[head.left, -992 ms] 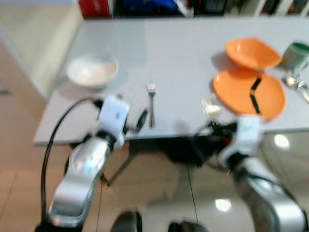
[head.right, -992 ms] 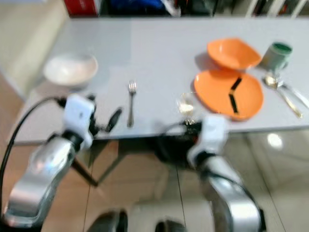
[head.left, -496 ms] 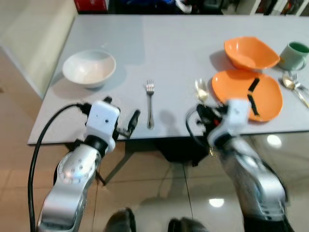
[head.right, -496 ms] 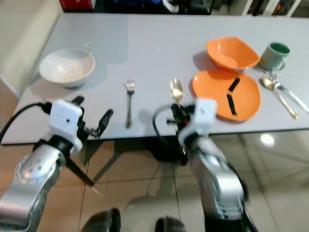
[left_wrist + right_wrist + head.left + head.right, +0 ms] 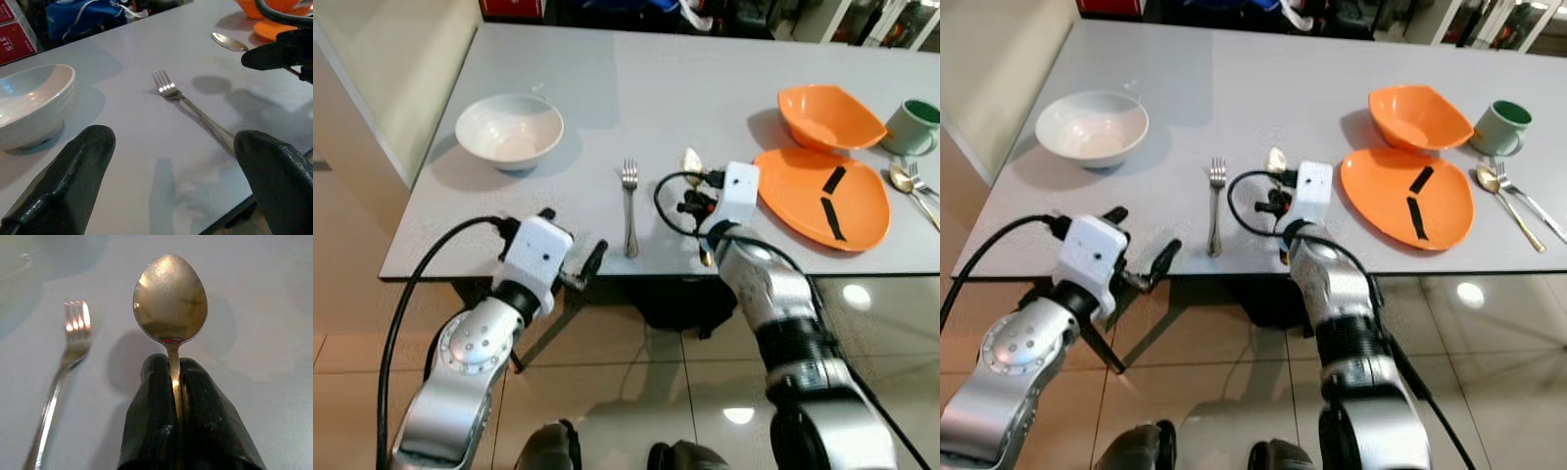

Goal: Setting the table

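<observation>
Before me stands a grey table (image 5: 607, 88) on a glossy tiled floor (image 5: 636, 392) reflecting ceiling lights. A red box (image 5: 512, 8) and blue bag (image 5: 626, 12) lie beyond.

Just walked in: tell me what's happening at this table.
The robot is laying out cutlery. Its right gripper is shut on the handle of a gold spoon, holding it over the grey table just right of a fork already lying there. The left gripper is open and hovers at the table's near edge, by the fork. A white bowl stands to the left; an orange plate, orange bowl and green mug stand to the right.
</observation>
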Controlling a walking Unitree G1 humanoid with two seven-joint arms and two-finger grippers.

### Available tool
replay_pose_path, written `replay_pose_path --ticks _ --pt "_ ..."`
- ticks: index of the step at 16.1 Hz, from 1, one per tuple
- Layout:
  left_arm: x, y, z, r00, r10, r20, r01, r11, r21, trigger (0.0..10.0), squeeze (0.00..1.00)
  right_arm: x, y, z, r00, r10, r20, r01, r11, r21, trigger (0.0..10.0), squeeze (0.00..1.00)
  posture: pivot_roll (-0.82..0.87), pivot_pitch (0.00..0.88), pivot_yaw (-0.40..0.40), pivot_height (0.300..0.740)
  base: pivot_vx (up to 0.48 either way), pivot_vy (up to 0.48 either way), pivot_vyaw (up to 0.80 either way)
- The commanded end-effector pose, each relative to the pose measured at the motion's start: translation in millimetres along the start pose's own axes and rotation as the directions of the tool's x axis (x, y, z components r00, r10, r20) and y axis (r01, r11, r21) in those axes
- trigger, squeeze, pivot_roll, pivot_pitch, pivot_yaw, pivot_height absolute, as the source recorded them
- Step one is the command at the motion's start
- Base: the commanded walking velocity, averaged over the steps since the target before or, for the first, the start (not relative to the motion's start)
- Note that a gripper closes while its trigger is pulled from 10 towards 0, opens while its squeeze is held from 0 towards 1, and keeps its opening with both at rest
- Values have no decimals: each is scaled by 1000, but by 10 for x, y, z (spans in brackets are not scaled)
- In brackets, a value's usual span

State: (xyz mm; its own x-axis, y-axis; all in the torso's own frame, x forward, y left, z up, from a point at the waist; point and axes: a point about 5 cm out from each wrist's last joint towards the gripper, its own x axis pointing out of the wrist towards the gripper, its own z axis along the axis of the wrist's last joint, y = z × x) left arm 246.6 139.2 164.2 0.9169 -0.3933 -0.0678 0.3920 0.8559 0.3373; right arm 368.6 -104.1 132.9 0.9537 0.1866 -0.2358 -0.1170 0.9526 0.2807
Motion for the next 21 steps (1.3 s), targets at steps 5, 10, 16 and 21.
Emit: replay_pose_path --ticks 5,10,16,21 --pt "-102 -48 3 999 -48 -25 48 999 23 10000 0 166 159 20 1000 6 -11 -6 1000 9 10000 0 122 191 -99 740 0 0 0" --pt "-183 -18 17 998 -38 -46 39 999 27 10000 0 241 333 3 1000 16 -20 -17 1000 -23 10000 0 148 233 -105 740 0 0 0" --pt "-303 13 50 996 -55 -74 59 997 47 10000 0 276 458 47 1000 11 -6 -11 1000 -23 10000 0 214 256 -103 740 0 0 0" --pt "-298 0 94 995 -83 -63 85 996 33 10000 0 279 514 17 999 44 -27 -44 999 11 10000 94 217 254 -100 740 0 0 0"
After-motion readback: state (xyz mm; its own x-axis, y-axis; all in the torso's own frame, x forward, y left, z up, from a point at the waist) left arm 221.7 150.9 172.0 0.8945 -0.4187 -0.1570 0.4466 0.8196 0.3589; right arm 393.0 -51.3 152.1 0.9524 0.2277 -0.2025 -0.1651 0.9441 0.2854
